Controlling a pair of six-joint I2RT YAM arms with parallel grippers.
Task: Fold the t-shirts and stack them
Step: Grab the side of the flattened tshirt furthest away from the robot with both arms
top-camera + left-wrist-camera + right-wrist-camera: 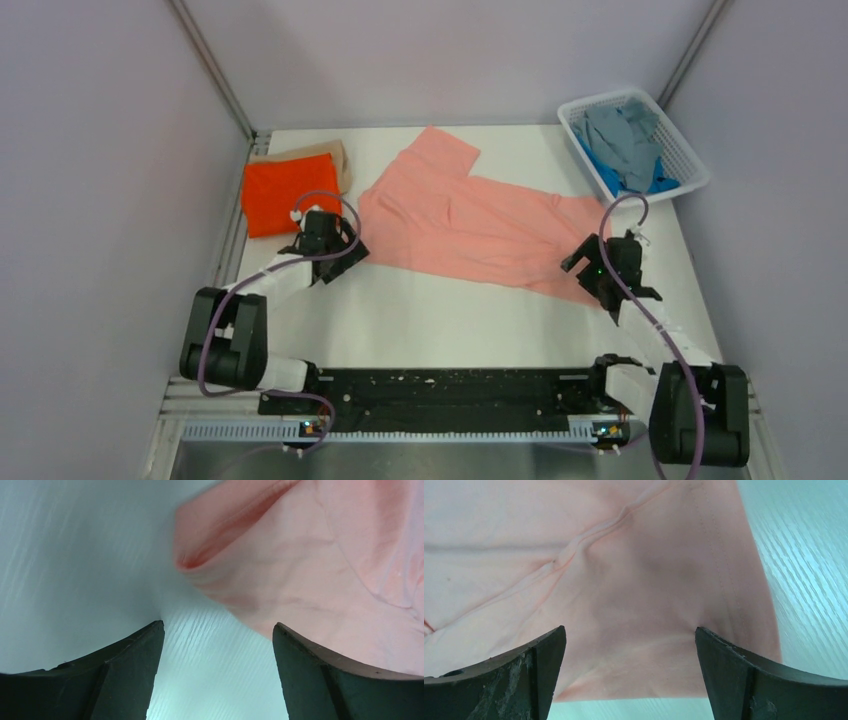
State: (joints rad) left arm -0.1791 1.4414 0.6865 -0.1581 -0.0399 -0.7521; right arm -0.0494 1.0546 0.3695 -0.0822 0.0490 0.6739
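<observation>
The salmon pink t-shirt (470, 225) lies opened out flat across the middle of the white table (450, 320). Its body runs from 9 o'clock toward 4 o'clock, and one short sleeve points to 12 o'clock. The cloth is thin and soft, with shallow creases and a stitched hem that shows in the right wrist view.

At 10 o'clock a bright orange t-shirt (272, 195) sits folded into a neat square on top of a tan t-shirt (325, 155), whose edge peeks out at the far side. At 2 o'clock, a white plastic mesh basket (684, 150) holds a crumpled grey t-shirt (620, 135) over a blue t-shirt (605, 172).

The left gripper (218, 625) stands spread wide and holds nothing. It is low over bare table just beside the pink shirt's rolled left edge, and one of its black fingers (125, 670) reaches over the cloth's edge. The right gripper (630, 628) is also fully spread and empty, poised above the shirt's hem corner at 4 o'clock.

The tabletop has a fine woodgrain streak. Plain lavender-grey walls close in three sides.
</observation>
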